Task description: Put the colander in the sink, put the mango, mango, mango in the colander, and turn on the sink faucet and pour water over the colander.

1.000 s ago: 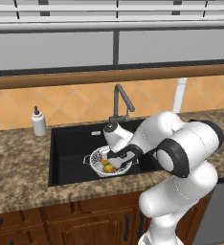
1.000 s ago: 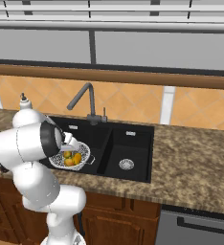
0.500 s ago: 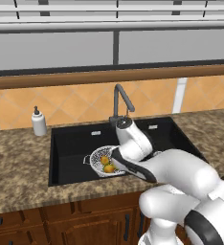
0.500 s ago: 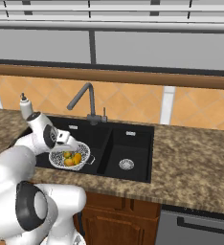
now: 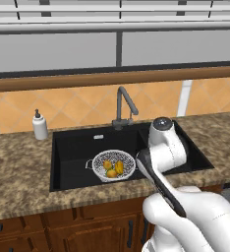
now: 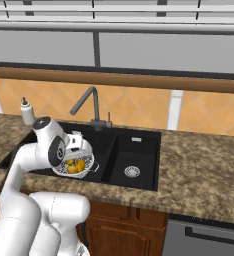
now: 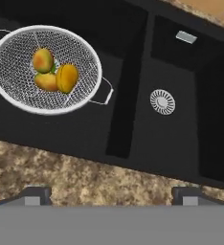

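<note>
The colander (image 7: 47, 69) sits in the large basin of the black sink (image 5: 72, 152), with three mangos (image 7: 56, 74) lying together inside it. From the right base view, the colander (image 6: 75, 166) shows just past my forearm, fruit still visible. My gripper (image 7: 111, 195) hangs open above the sink's front rim, near the divider between the basins. Its fingertips (image 7: 35, 194) stand wide apart with nothing between them, clear of the colander. The sink faucet (image 5: 123, 106) rises behind the basins with its spout over the large basin. No stream comes from it.
A white soap dispenser (image 5: 39, 125) stands on the granite counter (image 5: 18, 177) left of the sink. The smaller basin (image 7: 181, 95) has a round silver drain (image 7: 162, 101). A tiled wall and a wooden sill run behind the faucet. My arm covers part of the right basin.
My hand has lifted away from the colander and moved up and right over the sink. The mangos and the colander stayed in place.
</note>
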